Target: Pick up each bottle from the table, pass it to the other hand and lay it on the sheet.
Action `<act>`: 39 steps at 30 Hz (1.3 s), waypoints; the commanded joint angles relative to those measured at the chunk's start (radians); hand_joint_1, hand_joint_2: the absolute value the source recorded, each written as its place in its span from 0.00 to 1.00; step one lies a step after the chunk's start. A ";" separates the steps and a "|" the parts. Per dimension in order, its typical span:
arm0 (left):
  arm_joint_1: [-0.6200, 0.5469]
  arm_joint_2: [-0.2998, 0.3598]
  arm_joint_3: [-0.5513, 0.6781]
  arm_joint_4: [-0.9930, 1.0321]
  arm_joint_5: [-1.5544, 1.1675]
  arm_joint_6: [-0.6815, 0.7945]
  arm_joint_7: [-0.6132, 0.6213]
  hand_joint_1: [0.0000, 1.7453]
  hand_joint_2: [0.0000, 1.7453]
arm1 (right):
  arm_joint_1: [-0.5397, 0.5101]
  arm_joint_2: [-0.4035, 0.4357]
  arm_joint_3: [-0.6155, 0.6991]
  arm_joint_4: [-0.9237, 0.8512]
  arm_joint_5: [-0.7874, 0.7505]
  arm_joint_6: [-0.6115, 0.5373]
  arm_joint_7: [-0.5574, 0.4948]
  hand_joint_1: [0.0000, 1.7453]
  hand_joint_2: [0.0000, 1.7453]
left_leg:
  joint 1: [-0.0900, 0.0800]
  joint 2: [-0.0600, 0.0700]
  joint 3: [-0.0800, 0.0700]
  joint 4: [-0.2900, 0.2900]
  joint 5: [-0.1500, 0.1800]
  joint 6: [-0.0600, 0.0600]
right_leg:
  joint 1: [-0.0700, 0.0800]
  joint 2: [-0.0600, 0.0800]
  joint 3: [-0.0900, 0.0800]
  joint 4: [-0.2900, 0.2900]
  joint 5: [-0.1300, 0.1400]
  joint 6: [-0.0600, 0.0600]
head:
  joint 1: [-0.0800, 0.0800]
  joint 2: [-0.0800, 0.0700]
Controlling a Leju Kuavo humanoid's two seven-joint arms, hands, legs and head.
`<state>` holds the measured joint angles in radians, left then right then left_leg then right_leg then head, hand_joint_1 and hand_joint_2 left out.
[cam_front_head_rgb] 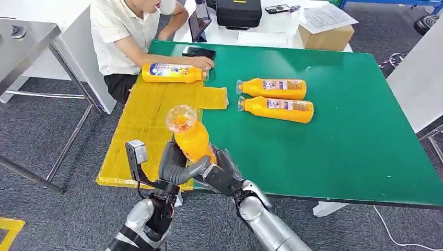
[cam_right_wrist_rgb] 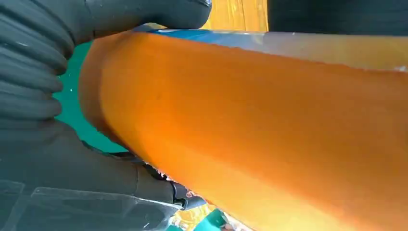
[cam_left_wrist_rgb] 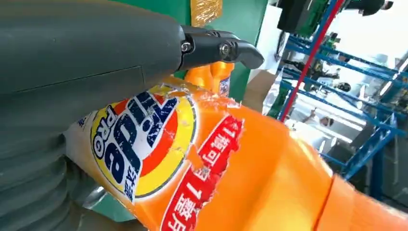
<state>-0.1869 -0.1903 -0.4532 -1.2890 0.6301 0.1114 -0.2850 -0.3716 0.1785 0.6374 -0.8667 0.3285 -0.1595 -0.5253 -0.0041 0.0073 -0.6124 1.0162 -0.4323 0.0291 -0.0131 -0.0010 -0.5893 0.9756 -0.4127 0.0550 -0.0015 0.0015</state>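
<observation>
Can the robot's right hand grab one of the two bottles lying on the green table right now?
Probably not yet. The right hand is wrapped around the raised bottle together with the left hand, so it is busy. Nothing lies between it and the two bottles on the green table.

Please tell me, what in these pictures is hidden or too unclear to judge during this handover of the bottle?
- Held bottle, head view: its lower body is hidden by the left hand and right hand, so which hand carries it cannot be told.
- Right wrist view: the bottle covers the sheet and table.
- Left wrist view: the cap is cut off by the edge.
- Two far bottles: labels too small to read.
</observation>
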 commanded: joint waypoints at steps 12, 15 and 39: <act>-0.141 -0.001 -0.025 0.210 -0.125 0.048 -0.043 1.00 1.00 | 0.021 0.003 0.116 0.006 0.032 -0.014 -0.010 0.94 1.00 | 0.001 -0.003 0.003 0.000 -0.002 -0.002 | 0.001 -0.002 0.004 0.000 -0.002 -0.002 | 0.001 0.000; -0.131 -0.001 -0.007 0.168 -0.089 -0.002 -0.035 1.00 1.00 | 0.032 0.009 0.119 -0.009 0.018 -0.022 -0.030 0.00 1.00 | 0.001 -0.001 0.001 0.000 -0.001 -0.002 | 0.001 -0.001 0.001 0.000 -0.001 -0.002 | 0.001 0.000; -0.124 0.097 0.318 0.090 -0.724 0.413 -0.122 1.00 1.00 | 0.137 -0.107 -0.032 -0.049 0.697 -0.377 0.407 0.00 0.00 | 0.001 -0.004 0.002 -0.002 0.000 -0.002 | 0.001 -0.003 0.003 -0.001 -0.001 -0.001 | 0.001 0.000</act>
<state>-0.2660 -0.1266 -0.2259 -1.2345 0.2309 0.3759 -0.4337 -0.2293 0.1755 0.6867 -0.9831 0.8201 -0.6901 -0.4436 -0.0035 0.0061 -0.6147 1.0162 -0.4318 0.0285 -0.0128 -0.0017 -0.5917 0.9770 -0.4129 0.0548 -0.0007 0.0015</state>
